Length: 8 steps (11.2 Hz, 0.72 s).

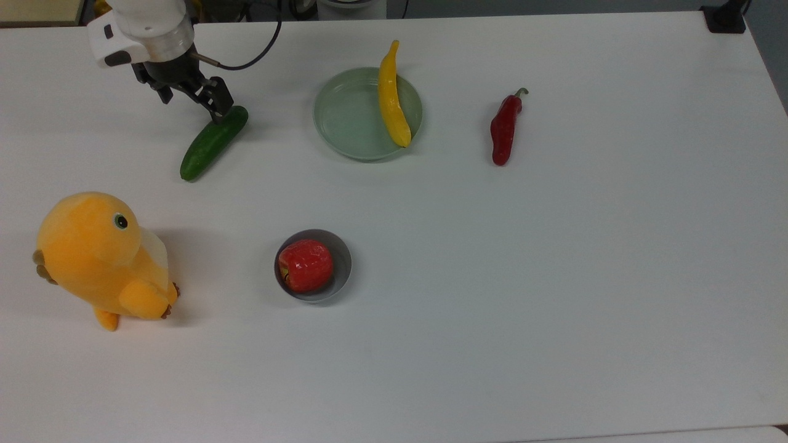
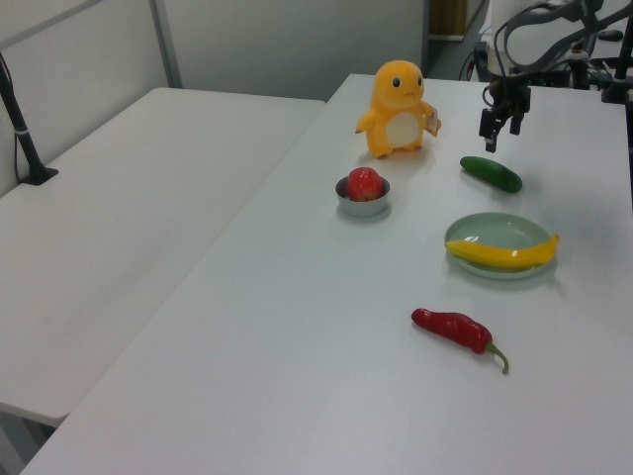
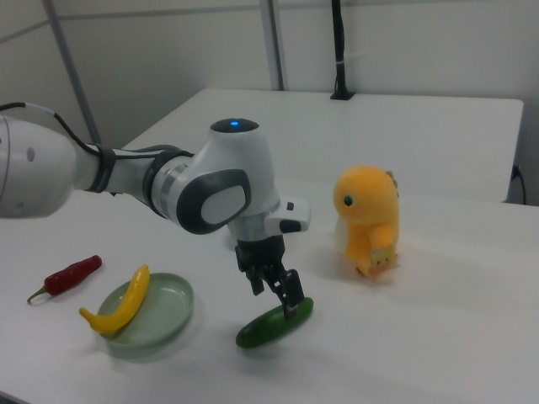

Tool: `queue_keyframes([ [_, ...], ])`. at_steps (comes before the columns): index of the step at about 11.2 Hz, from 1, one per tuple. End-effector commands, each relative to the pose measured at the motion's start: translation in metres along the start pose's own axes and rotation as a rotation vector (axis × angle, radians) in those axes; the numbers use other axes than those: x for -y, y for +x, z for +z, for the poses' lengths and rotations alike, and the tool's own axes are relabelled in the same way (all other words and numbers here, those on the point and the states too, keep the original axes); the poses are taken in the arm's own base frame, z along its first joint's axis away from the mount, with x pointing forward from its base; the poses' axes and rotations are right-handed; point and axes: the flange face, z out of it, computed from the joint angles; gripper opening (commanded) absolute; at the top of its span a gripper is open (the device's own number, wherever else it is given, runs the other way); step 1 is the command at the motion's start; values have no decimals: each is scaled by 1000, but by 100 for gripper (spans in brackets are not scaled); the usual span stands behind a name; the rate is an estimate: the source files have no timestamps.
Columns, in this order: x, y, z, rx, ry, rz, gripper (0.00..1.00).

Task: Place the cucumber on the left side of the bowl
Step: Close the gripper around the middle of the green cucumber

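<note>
Tool (image 1: pixel 192 101) finger hides cucumber (image 1: pixel 212 144) upper end, top view; contact cannot be told.

A white table (image 1: pixel 554 295) carries 5 things directly. Seen in the top view, a cucumber (image 1: pixel 211 145) lies toward the far left corner, a pale green dish (image 1: pixel 348 117) near the far edge, a red chili (image 1: pixel 505 126) beside it, a grey bowl (image 1: pixel 340 261) centrally, and an orange plush toy (image 1: pixel 98 258) by the left edge.
</note>
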Motion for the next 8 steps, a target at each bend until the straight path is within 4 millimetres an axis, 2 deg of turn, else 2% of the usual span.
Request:
queue_keyframes([
  [1, -2, 8, 27, -23, -26, -25, 100],
  [4, 9, 14, 41, -45, -31, -36, 100],
  [8, 14, 13, 54, -28, -32, -41, 100],
])
